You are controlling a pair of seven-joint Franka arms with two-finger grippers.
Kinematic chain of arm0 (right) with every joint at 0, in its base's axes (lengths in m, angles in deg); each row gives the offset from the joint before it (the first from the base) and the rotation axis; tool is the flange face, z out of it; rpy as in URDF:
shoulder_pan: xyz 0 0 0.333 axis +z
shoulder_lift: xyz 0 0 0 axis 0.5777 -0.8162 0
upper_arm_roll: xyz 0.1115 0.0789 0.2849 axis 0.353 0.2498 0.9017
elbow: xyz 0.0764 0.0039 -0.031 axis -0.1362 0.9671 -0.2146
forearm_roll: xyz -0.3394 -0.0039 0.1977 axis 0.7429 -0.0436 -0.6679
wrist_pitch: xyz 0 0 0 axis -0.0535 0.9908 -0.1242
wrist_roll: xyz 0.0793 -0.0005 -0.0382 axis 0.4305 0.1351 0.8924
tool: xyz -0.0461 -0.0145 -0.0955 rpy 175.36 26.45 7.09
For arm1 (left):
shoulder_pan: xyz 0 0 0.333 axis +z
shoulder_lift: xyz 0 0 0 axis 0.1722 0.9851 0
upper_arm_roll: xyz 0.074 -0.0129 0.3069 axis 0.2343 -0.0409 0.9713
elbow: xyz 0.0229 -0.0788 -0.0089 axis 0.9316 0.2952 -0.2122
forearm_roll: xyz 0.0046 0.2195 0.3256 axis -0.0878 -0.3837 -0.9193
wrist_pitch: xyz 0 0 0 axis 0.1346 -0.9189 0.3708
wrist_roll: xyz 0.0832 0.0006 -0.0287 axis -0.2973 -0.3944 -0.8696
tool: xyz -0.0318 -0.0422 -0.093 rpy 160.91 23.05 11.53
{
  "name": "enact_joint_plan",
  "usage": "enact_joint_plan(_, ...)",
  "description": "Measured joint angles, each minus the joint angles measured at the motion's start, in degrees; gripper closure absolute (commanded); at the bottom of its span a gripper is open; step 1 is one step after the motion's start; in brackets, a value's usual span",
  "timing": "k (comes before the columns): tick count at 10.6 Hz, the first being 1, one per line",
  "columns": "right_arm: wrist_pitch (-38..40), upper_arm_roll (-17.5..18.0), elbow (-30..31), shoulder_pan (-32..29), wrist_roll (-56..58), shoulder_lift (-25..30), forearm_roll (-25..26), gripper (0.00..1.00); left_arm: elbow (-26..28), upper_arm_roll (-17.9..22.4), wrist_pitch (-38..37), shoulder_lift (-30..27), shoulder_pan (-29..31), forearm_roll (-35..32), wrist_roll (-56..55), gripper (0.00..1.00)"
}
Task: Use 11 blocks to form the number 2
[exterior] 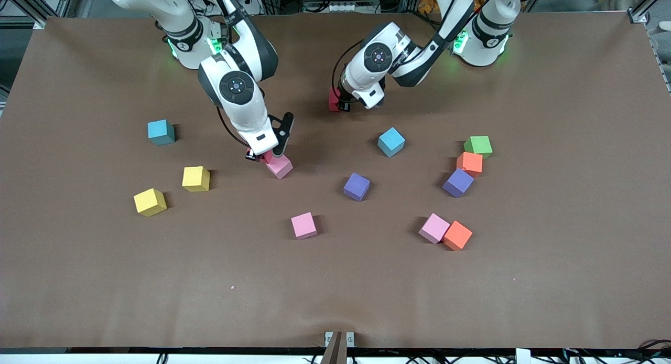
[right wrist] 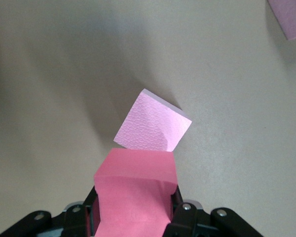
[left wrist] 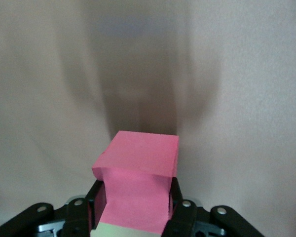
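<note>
My right gripper [exterior: 264, 155] is shut on a red block [right wrist: 135, 190] and holds it low, right beside a pink block [exterior: 279, 166] [right wrist: 153, 127] on the table. Whether the two touch I cannot tell. My left gripper [exterior: 338, 100] is shut on a second red block [left wrist: 136, 185] just above the table, near the arms' bases. Other blocks lie scattered: two yellow [exterior: 196, 178] [exterior: 150, 202], light blue [exterior: 391, 141], purple [exterior: 356, 186] [exterior: 457, 182], pink [exterior: 303, 225] [exterior: 434, 227], orange [exterior: 469, 162] [exterior: 457, 235]. No number 2 shape shows.
A green cube [exterior: 478, 145] touches the orange block toward the left arm's end. A second light blue cube [exterior: 161, 131] sits toward the right arm's end. The brown table [exterior: 335, 290] runs bare along its edge nearest the front camera.
</note>
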Motion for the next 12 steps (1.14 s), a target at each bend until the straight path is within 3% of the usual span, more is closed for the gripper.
enact_joint_plan(11,-0.47,0.39,-0.06,0.37,0.1,0.0,0.0,0.73,-1.96,1.1,0.59,2.11,-1.46,-3.53,-4.83,0.59)
enact_joint_plan(12,-0.47,0.41,-0.06,0.38,0.1,0.0,0.0,0.73,-2.03,1.12,0.6,2.17,-1.46,-4.09,-4.83,0.49)
